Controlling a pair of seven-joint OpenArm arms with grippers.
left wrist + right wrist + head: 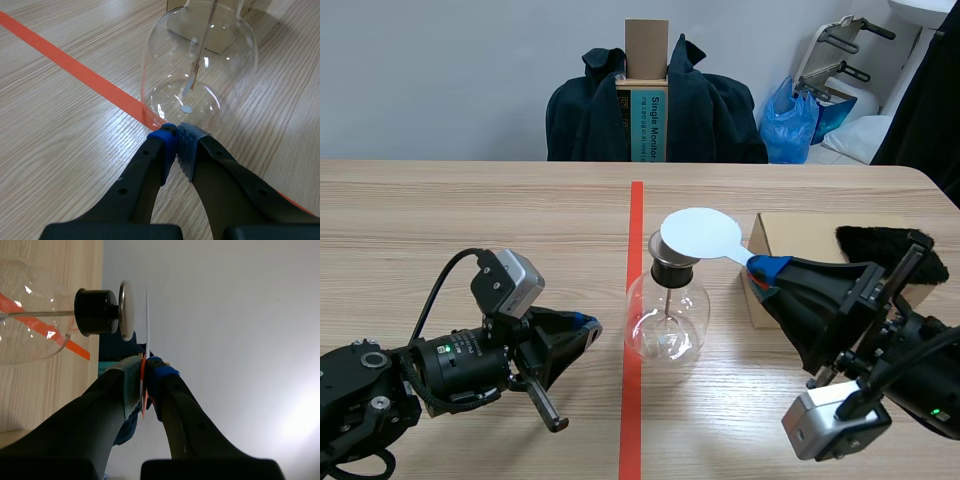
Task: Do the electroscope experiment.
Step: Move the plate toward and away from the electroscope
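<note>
A clear glass flask electroscope (667, 318) stands just right of the red tape line, with a black stopper (93, 312) and a metal top plate (125, 310). Inside it a thin rod (202, 50) hangs down. My right gripper (767, 270) is shut on the handle of a white round paddle (700, 236), whose disc hovers just over the metal plate, seen edge-on as a paddle (147, 320) in the right wrist view. My left gripper (176, 135) is held low over the table, shut on nothing, its tips right by the flask's base (165, 117).
A cardboard box (800, 240) sits right of the flask with a black fur piece (885, 245) on it. A chair draped with a dark jacket (655, 110) stands across the table. The red tape line (634, 330) runs down the middle.
</note>
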